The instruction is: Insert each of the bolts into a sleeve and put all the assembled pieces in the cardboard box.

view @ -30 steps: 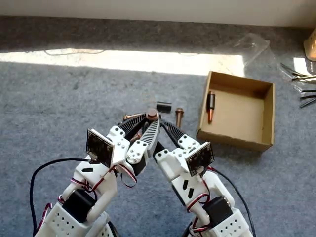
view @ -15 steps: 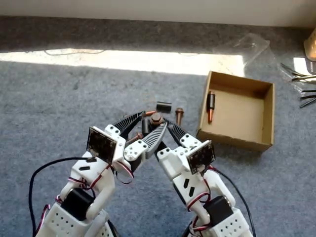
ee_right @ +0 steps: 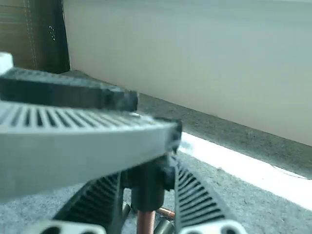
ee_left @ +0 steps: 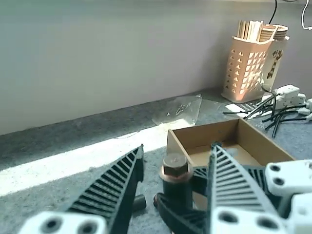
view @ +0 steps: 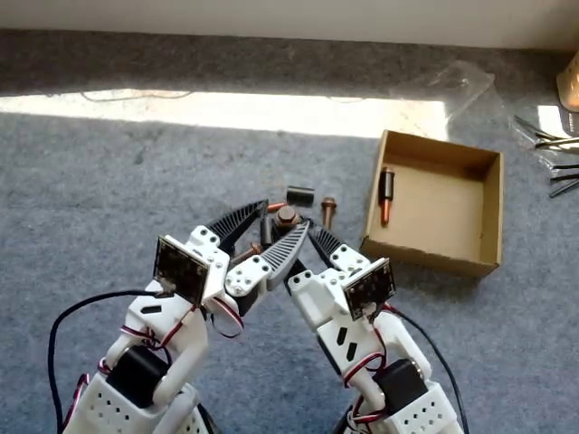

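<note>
My right gripper (view: 291,228) is shut on an assembled piece (view: 287,216), a copper bolt set in a black sleeve and held upright above the carpet. In the right wrist view the sleeve (ee_right: 146,187) sits between my fingers with the copper shank (ee_right: 145,222) below it. My left gripper (view: 284,217) is open, its fingers straddling the piece (ee_left: 174,175) without touching it. A loose sleeve (view: 299,195) and a loose bolt (view: 327,212) lie just beyond. The cardboard box (view: 489,208) to the right holds one assembled piece (view: 386,194).
Another copper bolt tip (view: 274,207) shows beside the left finger. Black cable ties (view: 552,145) and a clear plastic bag (view: 452,86) lie at the far right. A slotted holder (ee_left: 251,63) stands near the wall. Open carpet stretches to the left.
My left gripper, which was closed around the bolt head, has opened and drawn back a little. The right gripper keeps its hold on the piece.
</note>
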Robot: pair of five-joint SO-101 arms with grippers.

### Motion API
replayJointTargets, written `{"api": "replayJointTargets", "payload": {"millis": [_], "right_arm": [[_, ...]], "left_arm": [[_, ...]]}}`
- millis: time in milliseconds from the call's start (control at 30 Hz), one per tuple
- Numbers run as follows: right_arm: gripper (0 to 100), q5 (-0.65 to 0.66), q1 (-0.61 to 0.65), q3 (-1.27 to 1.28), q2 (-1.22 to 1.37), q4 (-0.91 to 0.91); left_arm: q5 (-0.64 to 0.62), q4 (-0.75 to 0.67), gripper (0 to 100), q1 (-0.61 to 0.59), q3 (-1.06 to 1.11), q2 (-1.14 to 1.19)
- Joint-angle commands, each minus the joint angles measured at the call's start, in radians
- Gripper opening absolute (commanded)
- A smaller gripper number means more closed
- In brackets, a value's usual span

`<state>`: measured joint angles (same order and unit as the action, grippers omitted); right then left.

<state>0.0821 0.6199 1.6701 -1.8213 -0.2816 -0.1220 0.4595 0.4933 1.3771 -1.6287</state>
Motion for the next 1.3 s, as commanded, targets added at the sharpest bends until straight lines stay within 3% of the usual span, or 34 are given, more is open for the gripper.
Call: {"api": "replayJointTargets", "payload": {"millis": [0,167,367,500,633,800,967,1267], "right_arm": [[0.4,-0.011,-0.013,0.096,-0.016,0.01],[0.4,-0.011,-0.018,0.097,-0.016,0.012],[0.4,-0.011,-0.018,0.097,-0.016,0.012],[0.4,-0.011,-0.019,0.096,-0.016,0.012],[0.4,-0.011,-0.059,0.09,-0.016,0.007],[0.4,-0.012,-0.166,0.088,-0.016,0.007],[0.4,-0.012,-0.24,0.064,-0.013,0.001],[0.4,-0.011,-0.469,-0.348,-0.007,-0.456]], "left_arm": [[0.003,0.008,21,-0.022,-0.114,-0.013],[0.006,0.011,18,-0.088,-0.193,-0.013],[0.008,0.084,5,-0.326,-0.269,-0.013],[0.008,0.172,4,-0.509,-0.306,-0.013],[0.008,0.272,4,-0.599,-0.302,-0.067],[0.017,0.459,4,-0.615,-0.335,-0.22],[0.118,0.48,4,-0.613,-0.309,-0.171],[0.117,0.473,4,-0.602,-0.036,-0.196]]}}
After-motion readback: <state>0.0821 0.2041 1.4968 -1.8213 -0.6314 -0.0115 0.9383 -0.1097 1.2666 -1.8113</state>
